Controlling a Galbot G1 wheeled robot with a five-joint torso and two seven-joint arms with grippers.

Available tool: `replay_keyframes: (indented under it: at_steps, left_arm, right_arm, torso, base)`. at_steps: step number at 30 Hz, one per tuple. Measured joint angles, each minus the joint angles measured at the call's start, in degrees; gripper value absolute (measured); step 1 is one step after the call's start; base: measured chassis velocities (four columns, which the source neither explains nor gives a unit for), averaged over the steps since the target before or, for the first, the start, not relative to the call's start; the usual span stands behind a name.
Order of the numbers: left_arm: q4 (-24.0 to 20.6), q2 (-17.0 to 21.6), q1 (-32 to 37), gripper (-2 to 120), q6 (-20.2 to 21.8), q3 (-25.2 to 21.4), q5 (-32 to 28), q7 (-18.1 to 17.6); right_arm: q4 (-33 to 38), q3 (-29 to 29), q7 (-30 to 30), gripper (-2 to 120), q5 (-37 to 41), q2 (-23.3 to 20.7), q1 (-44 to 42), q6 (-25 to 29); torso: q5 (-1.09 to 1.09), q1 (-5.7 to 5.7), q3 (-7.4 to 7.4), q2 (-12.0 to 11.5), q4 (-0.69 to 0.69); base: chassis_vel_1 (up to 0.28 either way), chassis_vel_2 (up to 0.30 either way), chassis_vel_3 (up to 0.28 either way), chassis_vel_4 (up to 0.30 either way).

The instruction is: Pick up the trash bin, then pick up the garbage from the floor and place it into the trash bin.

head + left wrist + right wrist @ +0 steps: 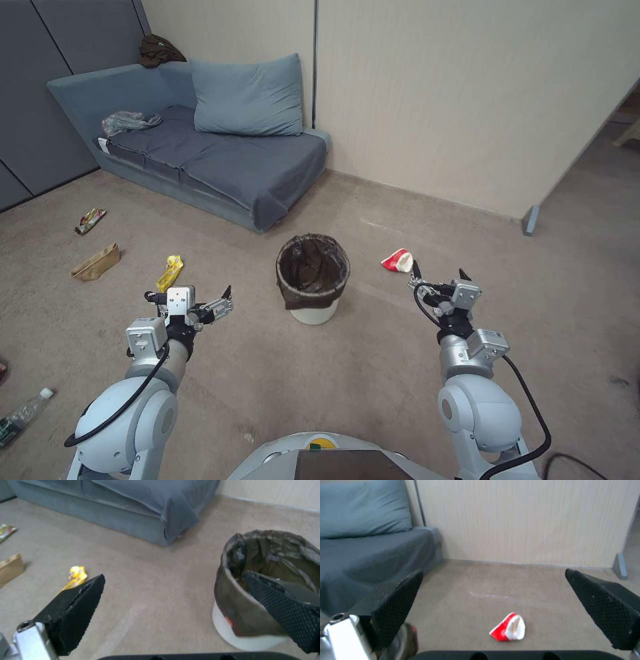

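The trash bin (312, 277), white with a dark bag liner, stands upright on the carpet between my arms. My left gripper (189, 293) hovers open to its left, and in the left wrist view one finger (283, 605) overlaps the trash bin (253, 620). My right gripper (439, 271) is open to the bin's right, empty, just short of a red-and-white wrapper (398, 260) (508, 628). More garbage lies on the left: a yellow wrapper (171, 271) (76, 576), a tan paper bag (97, 262), a coloured wrapper (90, 220) and a clear bottle (23, 417).
A blue-grey sofa (220, 153) with a cushion (248, 97) fills the far left corner. A beige wall (467, 100) runs behind the bin, and a partition foot (531, 220) stands at the right. Open carpet surrounds the bin.
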Motion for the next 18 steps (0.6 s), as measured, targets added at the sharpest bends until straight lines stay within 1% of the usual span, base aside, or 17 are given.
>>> replay_keyframes:
  at_steps: [3, 4, 7, 11, 12, 13, 16, 17, 18]
  left_arm:
    - [0.01, -0.03, 0.01, 100, -0.05, -0.01, 0.00, 0.01]
    - [0.09, -0.04, 0.02, 100, -0.08, -0.01, 0.00, 0.00]
    - [0.14, -0.04, 0.04, 100, -0.12, -0.02, 0.00, 0.00]
    - [0.22, -0.04, 0.06, 100, -0.12, -0.01, 0.00, -0.06]
    - [0.22, -0.03, 0.05, 100, -0.12, -0.01, 0.00, -0.16]
    - [0.22, 0.04, 0.02, 100, -0.04, 0.03, -0.07, -0.20]
    - [-0.02, 0.40, -0.49, 100, 0.63, 0.23, -0.35, -0.55]
    - [-0.48, 0.77, -1.13, 100, 1.60, 0.12, -0.90, -0.67]
    - [-0.48, 0.77, -1.13, 100, 1.60, 0.12, -0.90, -0.67]
  right_arm:
    - [-0.03, 0.00, 0.00, 100, 0.00, -0.01, 0.05, 0.01]
    - [-0.08, 0.00, 0.00, 100, 0.00, -0.02, 0.13, 0.01]
    - [-0.22, 0.01, 0.00, 100, -0.01, -0.02, 0.19, -0.02]
    - [-0.30, 0.02, 0.08, 100, -0.11, -0.02, 0.17, -0.03]
    - [-0.34, -0.02, 0.45, 100, -0.03, -0.01, 0.16, -0.03]
    - [-0.29, -0.08, 0.97, 100, -0.03, 0.05, 0.17, -0.19]
    - [0.06, -0.09, 1.32, 100, -0.25, -0.07, 0.18, -1.18]
    - [0.08, -0.09, 1.63, 100, -0.37, -0.17, 0.21, -1.48]
    - [0.08, -0.09, 1.63, 100, -0.37, -0.17, 0.21, -1.48]
  torso:
    - [0.08, -0.01, -0.01, 0.00, -0.01]
    - [0.00, 0.00, 0.00, 0.00, 0.00]
    - [0.04, 0.00, 0.00, 0.00, 0.00]
    - [0.01, 0.00, 0.00, 0.00, 0.00]
    - [0.06, -0.01, -0.01, 0.00, 0.00]
    - [0.01, 0.00, 0.00, 0.00, 0.00]
    - [0.05, 0.01, 0.01, 0.00, 0.02]
    - [-0.01, 0.02, 0.01, -0.01, 0.01]
    - [-0.01, 0.02, 0.01, -0.01, 0.01]
  base:
    - [-0.226, 0.230, 0.232, -0.243]
    - [-0.225, 0.224, 0.234, -0.236]
    - [-0.217, 0.223, 0.228, -0.227]
    - [-0.229, 0.218, 0.225, -0.214]
    - [-0.238, 0.238, 0.211, -0.225]
    - [-0.225, 0.229, 0.189, -0.210]
    - [-0.171, 0.211, 0.168, -0.159]
    - [-0.152, 0.108, 0.108, -0.139]
    - [-0.152, 0.108, 0.108, -0.139]
